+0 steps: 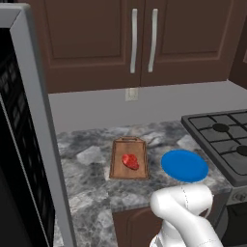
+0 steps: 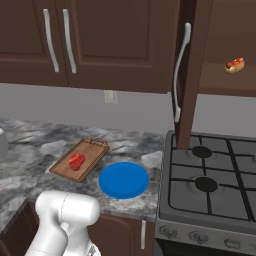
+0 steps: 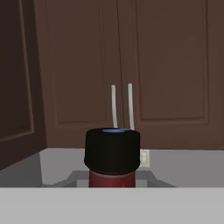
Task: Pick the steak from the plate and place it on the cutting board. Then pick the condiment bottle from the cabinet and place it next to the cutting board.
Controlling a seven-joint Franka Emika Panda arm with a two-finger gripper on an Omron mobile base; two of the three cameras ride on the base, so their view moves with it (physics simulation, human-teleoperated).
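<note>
The steak (image 1: 130,161) (image 2: 76,161) lies on the cutting board (image 1: 116,166) (image 2: 95,150), which rests on the marbled counter. Just right of the board sits the bare blue plate (image 1: 185,165) (image 2: 124,180). In the hand view the condiment bottle (image 3: 112,151) stands upright and very close, black cap above dark red sauce. My gripper (image 3: 112,183) is shut on it, and grey finger parts show on either side of its body. Beyond the bottle are the closed doors of the cabinet (image 3: 166,65) (image 1: 96,38). One cabinet door (image 2: 192,75) above the stove stands open.
A gas stove (image 1: 222,140) (image 2: 210,180) adjoins the counter on the right. A hot dog in a bun (image 2: 234,65) lies on the shelf behind the open door. A tall dark appliance with a grey frame (image 1: 29,144) blocks the left side. A wall outlet (image 1: 131,94) sits under the cabinets.
</note>
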